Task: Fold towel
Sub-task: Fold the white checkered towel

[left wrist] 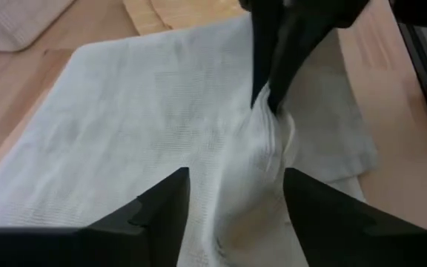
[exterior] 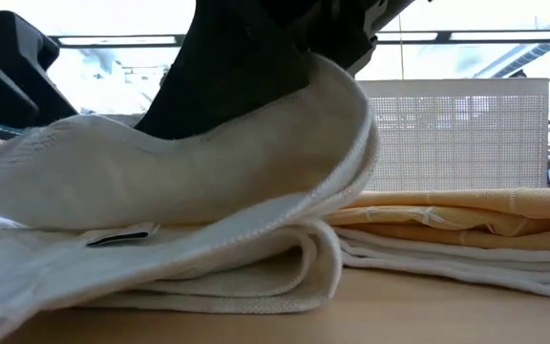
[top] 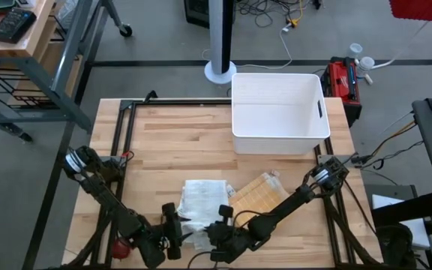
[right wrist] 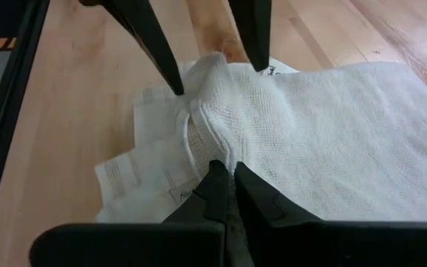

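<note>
The low view showed the white towel (exterior: 208, 220) doubled on the bench's (top: 163, 142) near edge. Right pincer (right wrist: 232, 172) pinched its raised fold; left pincer (left wrist: 236, 194) stood wide astride it.

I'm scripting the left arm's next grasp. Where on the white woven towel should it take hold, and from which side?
Judging from the frames, grip the raised ridge of the white woven towel, beside where the shut right hand pinches it. Come in level from the open left hand's own side: the ridge stands up off the wooden table, between its fingers, so they can close across it.
</note>
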Robot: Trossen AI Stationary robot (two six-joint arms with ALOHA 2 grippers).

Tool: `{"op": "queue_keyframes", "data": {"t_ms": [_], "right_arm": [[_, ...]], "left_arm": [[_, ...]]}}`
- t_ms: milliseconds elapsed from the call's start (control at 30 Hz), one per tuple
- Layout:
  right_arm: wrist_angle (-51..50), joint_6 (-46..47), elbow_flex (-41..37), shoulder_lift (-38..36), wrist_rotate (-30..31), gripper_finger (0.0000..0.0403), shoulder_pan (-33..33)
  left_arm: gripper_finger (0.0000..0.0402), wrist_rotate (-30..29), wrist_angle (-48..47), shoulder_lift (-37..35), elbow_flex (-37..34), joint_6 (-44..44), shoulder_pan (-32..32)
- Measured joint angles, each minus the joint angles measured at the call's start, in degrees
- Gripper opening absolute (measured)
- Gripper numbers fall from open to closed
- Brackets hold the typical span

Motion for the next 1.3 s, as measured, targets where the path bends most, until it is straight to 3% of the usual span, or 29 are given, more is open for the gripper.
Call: {"op": "queue_keyframes", "data": {"t_ms": [200, 333, 533, 733, 967, 1133, 1300], "right_arm": [[-0.1, -0.6, 0.0, 0.0, 0.0, 0.0002, 0.0], [0.0, -0.6, 0.0, 0.0, 0.0, 0.0002, -0.1], [0.0, -1.0, 0.0, 0.0, -0.1, 0.0002, -0.1], [-0.1, -1.0, 0.0, 0.1, -0.2, 0.0002, -0.1], [-0.4, -1.0, 0.0, 0.1, -0.2, 0.0002, -0.1], [-0.6, -0.7, 0.0, 0.5, -0.2, 0.0002, -0.5], [-1.2, 0.1, -0.1, 0.6, -0.2, 0.0002, -0.9]], "left_arm": [[0.0228, 1.9, -1.7, 0.3, 0.0, 0.5, 0.4], [0.0226, 4.5, -1.7, 1.6, 0.0, 2.2, 1.8], [0.0213, 3.8, -2.1, 3.5, 0.0, 0.8, 3.9], [0.0171, 0.1, -3.8, 1.8, 0.0, -5.2, 4.1], [0.0109, -0.4, -3.7, -1.2, 0.0, -10.5, 2.4], [0.0075, -4.3, 0.0, -3.5, 0.0, -8.1, -0.1], [0.0045, 1.9, 4.3, -4.6, 0.1, -4.7, -1.8]]}}
